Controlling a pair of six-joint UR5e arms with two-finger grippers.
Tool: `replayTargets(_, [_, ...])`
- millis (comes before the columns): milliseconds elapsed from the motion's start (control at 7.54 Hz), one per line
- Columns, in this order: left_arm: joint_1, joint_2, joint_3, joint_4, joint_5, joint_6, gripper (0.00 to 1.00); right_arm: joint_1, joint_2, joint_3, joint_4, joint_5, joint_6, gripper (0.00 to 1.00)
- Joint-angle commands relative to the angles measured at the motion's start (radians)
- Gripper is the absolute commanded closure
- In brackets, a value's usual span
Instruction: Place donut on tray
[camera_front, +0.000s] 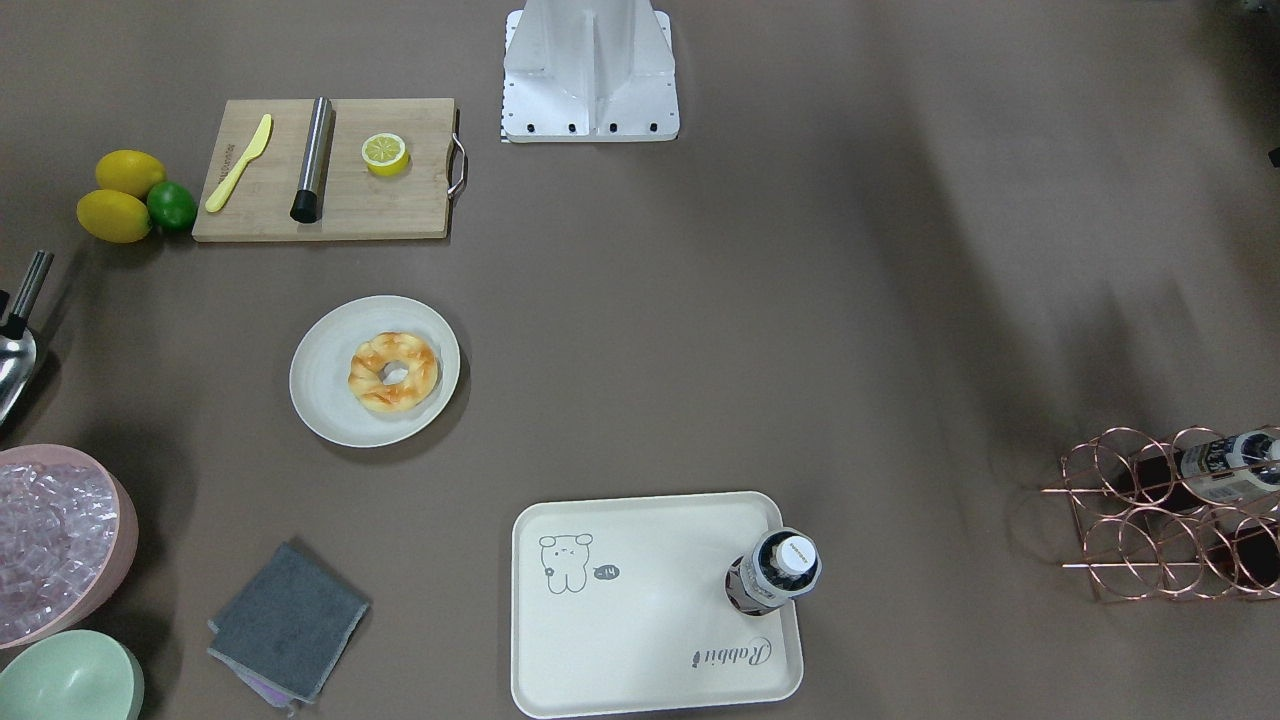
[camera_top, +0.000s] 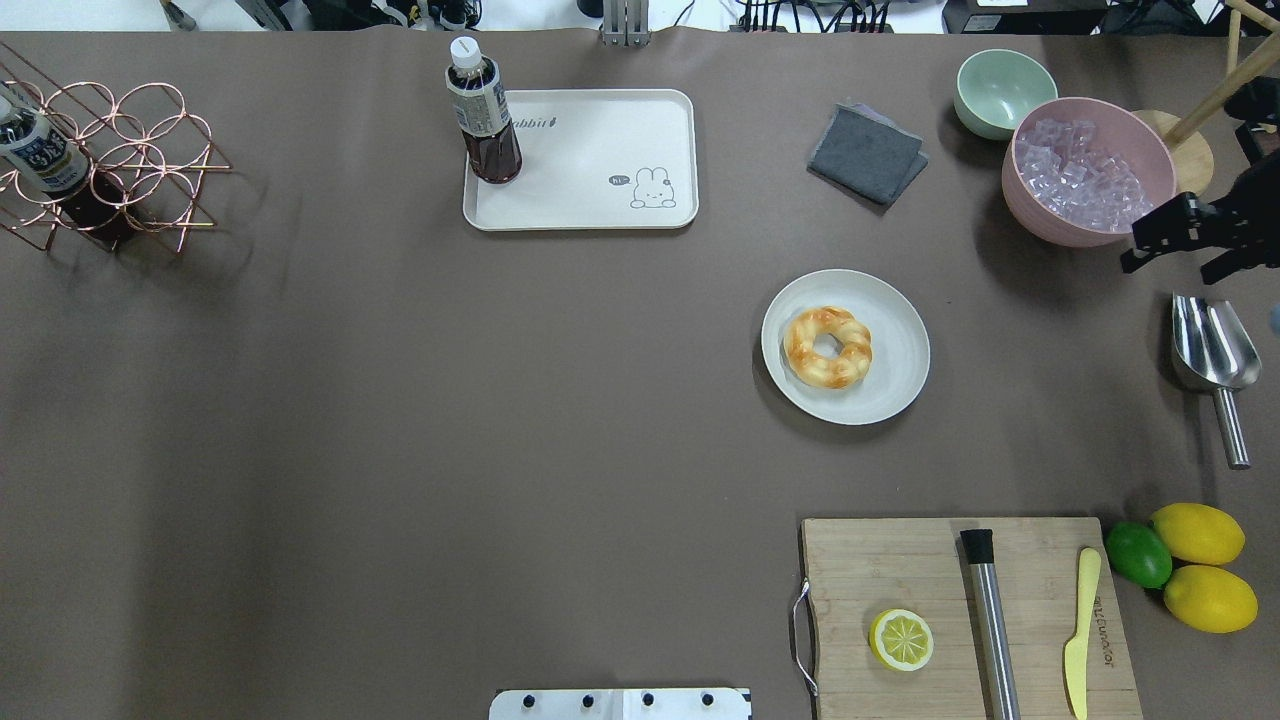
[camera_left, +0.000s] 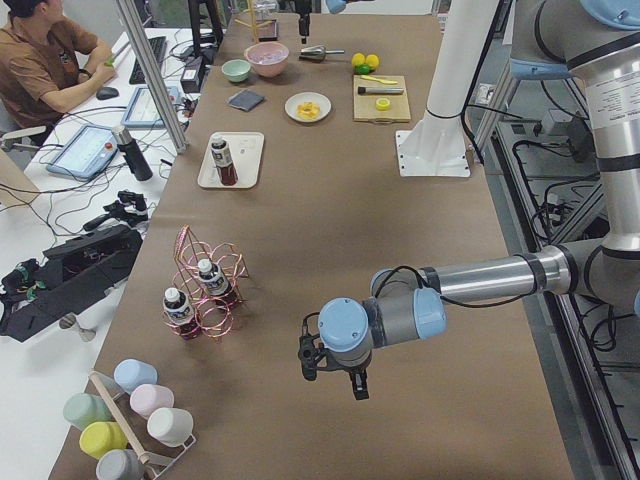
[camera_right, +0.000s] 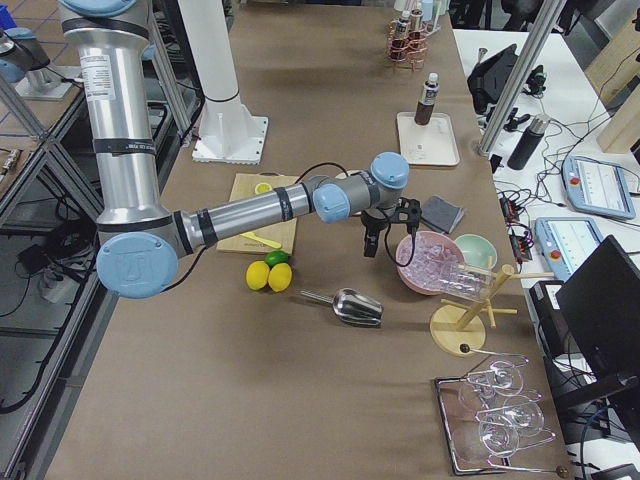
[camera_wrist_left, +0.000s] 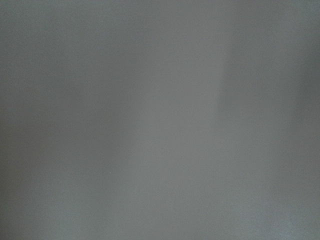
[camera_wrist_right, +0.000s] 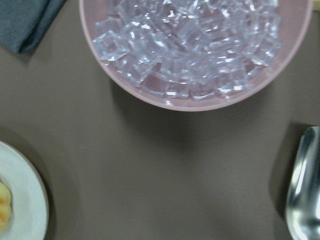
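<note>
The donut (camera_top: 827, 347), golden with pale streaks, lies on a round pale plate (camera_top: 895, 350) right of the table's middle; it also shows in the front view (camera_front: 393, 372). The cream tray (camera_top: 600, 140) with the rabbit drawing lies at the far edge, also in the front view (camera_front: 640, 640), and a dark bottle (camera_top: 485, 120) stands on its corner. My right gripper (camera_top: 1165, 272) hovers open and empty by the pink bowl, to the right of the plate. My left gripper (camera_left: 335, 385) hangs over bare table far from both; I cannot tell whether it is open.
A pink bowl of ice (camera_top: 1088, 170), a green bowl (camera_top: 1003, 92), a grey cloth (camera_top: 866, 152) and a metal scoop (camera_top: 1213, 355) lie at the right. A cutting board (camera_top: 900, 570) holds a lemon half (camera_top: 901, 640). A copper rack (camera_top: 110, 160) stands far left.
</note>
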Motion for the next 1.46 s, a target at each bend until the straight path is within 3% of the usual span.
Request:
replayTargets(0, [0.000,0.000,0.002,0.001,0.002,0.002,0.02,-0.138,0.089,-0.018,0.024,-0.039,0.142,0.03])
replayTargets(133, [0.000,0.000,0.002,0.001,0.002,0.003,0.02,-0.184,0.122,-0.019,0.024,-0.071,0.203,0.10])
replayTargets(265, [0.000,0.000,0.005,0.001,0.002,0.003,0.02,-0.229,0.132,-0.025,0.044,-0.109,0.257,0.10])
replayTargets(663, [0.000,0.000,0.005,0.001,0.005,0.003,0.02,-0.283,0.143,-0.166,0.293,-0.137,0.391,0.09])
replayTargets(1327, [0.000,0.000,0.000,-0.001,0.006,0.003,0.02,-0.373,0.173,-0.186,0.296,-0.225,0.426,0.10])
